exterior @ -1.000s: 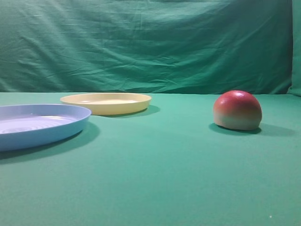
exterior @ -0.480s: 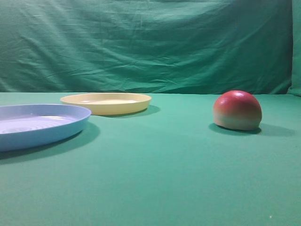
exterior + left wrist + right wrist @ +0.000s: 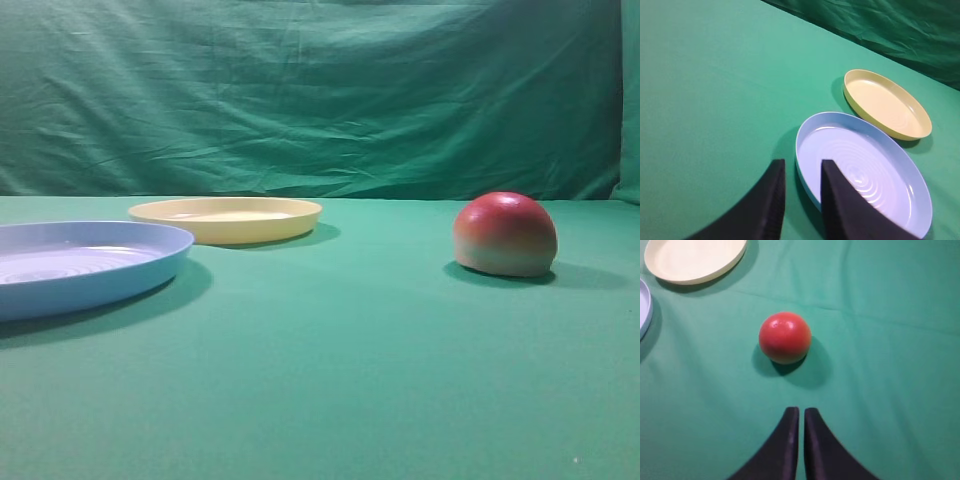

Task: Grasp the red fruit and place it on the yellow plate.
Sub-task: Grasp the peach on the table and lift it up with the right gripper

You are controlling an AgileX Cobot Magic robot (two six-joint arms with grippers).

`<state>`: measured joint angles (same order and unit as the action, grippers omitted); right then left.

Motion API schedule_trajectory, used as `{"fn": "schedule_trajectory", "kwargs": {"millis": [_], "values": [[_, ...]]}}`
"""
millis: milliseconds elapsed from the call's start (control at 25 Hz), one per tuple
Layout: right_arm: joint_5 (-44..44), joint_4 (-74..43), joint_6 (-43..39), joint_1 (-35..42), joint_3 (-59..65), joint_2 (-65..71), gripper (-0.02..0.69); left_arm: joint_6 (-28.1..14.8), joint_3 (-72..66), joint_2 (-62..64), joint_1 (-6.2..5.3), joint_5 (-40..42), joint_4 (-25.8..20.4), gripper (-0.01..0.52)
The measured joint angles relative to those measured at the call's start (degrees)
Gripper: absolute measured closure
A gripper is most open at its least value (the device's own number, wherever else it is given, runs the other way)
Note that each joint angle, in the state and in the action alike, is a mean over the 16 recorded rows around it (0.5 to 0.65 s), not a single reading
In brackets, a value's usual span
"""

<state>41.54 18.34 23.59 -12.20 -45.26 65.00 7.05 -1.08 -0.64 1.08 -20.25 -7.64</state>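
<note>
The red fruit [image 3: 505, 233] rests on the green cloth at the right, red on top and pale at the base; the right wrist view shows the red fruit [image 3: 785, 337] from above. The yellow plate [image 3: 226, 218] lies empty at the back left, and the yellow plate [image 3: 887, 102] also shows in the left wrist view, as does the yellow plate [image 3: 694, 259] at the top left of the right wrist view. My right gripper [image 3: 801, 412] hangs shut and empty, short of the fruit. My left gripper [image 3: 802, 167] is open above the edge of the blue plate. Neither gripper appears in the exterior view.
A light blue plate [image 3: 70, 265] sits at the front left, close beside the yellow one; the blue plate [image 3: 862, 167] shows ringed ridges inside. A wrinkled green curtain [image 3: 320, 95] closes off the back of the table.
</note>
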Motion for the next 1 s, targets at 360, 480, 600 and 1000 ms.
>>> {"fn": "schedule_trajectory", "kwargs": {"millis": [360,480,600,1000], "values": [[-0.5,-6.6,-2.6,-7.2,-8.8,15.5,0.533,0.0,0.0,0.0,0.0,0.0,0.0,0.357],[-1.1,-7.8,-3.2,-8.2,-10.4,19.3,0.416,0.0,0.0,0.0,0.0,0.0,0.0,0.357],[-2.0,-8.1,-3.3,-8.6,-11.4,22.4,0.295,0.0,0.0,0.0,0.0,0.0,0.0,0.357],[-7.9,-7.6,-3.0,-9.0,-12.4,31.8,0.024,0.0,0.0,0.0,0.0,0.0,0.0,0.357]]}}
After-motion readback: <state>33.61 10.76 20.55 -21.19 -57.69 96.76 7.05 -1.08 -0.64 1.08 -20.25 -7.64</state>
